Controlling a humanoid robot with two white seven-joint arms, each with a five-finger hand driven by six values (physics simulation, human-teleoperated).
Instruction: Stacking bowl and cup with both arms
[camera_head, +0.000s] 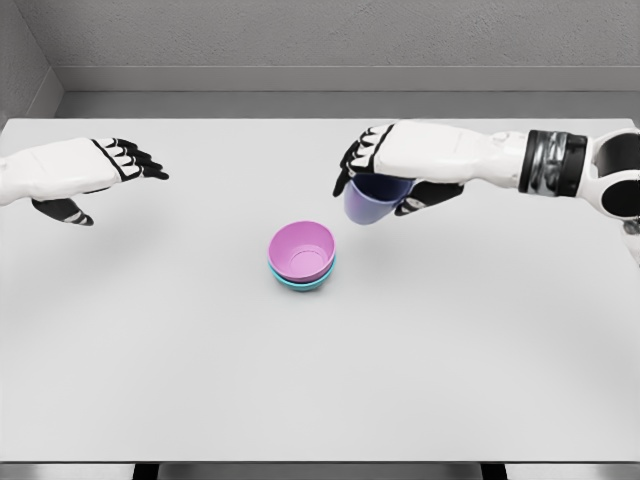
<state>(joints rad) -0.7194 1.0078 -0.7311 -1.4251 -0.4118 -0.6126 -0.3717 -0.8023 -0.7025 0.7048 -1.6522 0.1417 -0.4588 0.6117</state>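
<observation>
A: Plain white table (150, 380) under grey walls, nothing else on it but the stack at centre frame.

B: Stack = pink bowl (302, 250) nested in a teal bowl (300, 283), only the teal rim showing beneath. So the bowl part looks done?

A: Looks so, imo. Step in hand is the cup. Right hand (400, 170), upper right of centre, has its fingers curled round a lavender cup (368, 200), holding it off the table.

B: Where's the cup sit in the grip?

A: Top of the cup is tucked under the palm; dark fingertips (350, 165) wrap the frame-left side, thumb on the frame-right side. Lower body of the cup hangs out below the hand, tilted a bit. Can't tell how firm the contact is.

B: And vs. the bowls?

A: Cup is up and to the right of the pink bowl in frame, near but clearly apart.

B: Next move?

A: Prob. carry it down-left over the pink bowl, level it, lower in, then let go. Tilt needs fixing or it may catch the rim.

B: Left hand (90, 170)?

A: Upper left of frame, fingers extended and loose, holding nothing, well apart from the stack.
</observation>
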